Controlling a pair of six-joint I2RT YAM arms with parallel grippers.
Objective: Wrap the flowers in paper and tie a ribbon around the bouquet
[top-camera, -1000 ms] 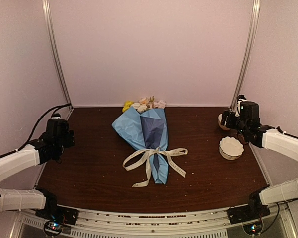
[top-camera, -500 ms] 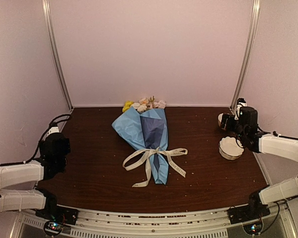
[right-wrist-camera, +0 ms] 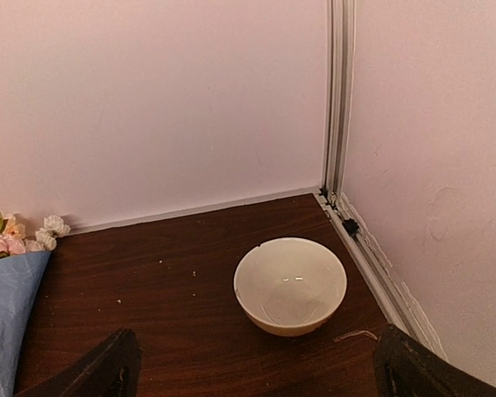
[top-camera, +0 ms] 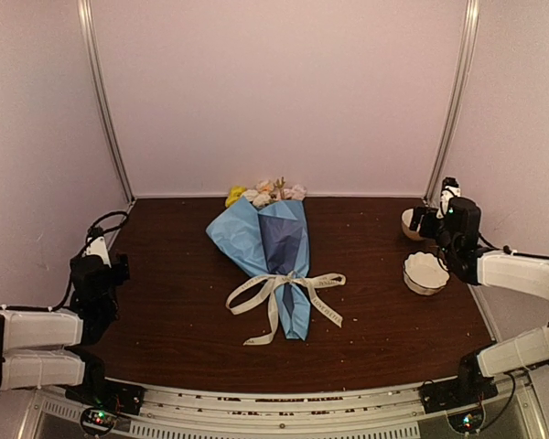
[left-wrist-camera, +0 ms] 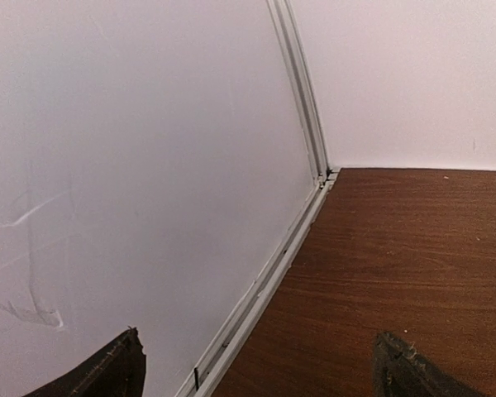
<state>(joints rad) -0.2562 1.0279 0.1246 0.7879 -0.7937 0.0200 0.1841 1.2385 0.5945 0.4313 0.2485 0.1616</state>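
The bouquet (top-camera: 273, 251) lies in the middle of the table: a cone of light and dark blue paper (top-camera: 241, 240) with the flowers (top-camera: 265, 193) poking out of its far, wide end. The cream ribbon (top-camera: 284, 287) is tied in a bow round the narrow lower part, its tails spread over the wood. My left gripper (top-camera: 98, 259) is at the table's left edge, open and empty, and its wrist view shows only the wall and bare wood between the jaws (left-wrist-camera: 260, 368). My right gripper (top-camera: 442, 218) is at the far right, open and empty (right-wrist-camera: 260, 368). The flowers (right-wrist-camera: 16, 236) and paper edge (right-wrist-camera: 7, 318) show at that view's left.
A plain white bowl (right-wrist-camera: 290, 318) stands in the far right corner just ahead of my right gripper, also seen from above (top-camera: 410, 223). A white scalloped bowl (top-camera: 425, 273) sits nearer on the right. White walls and metal rails (left-wrist-camera: 269, 269) close in three sides.
Both arms have stayed at the sides. The left gripper has slid toward the near left edge, and the right has shifted slightly near the corner bowl. The bouquet has not moved.
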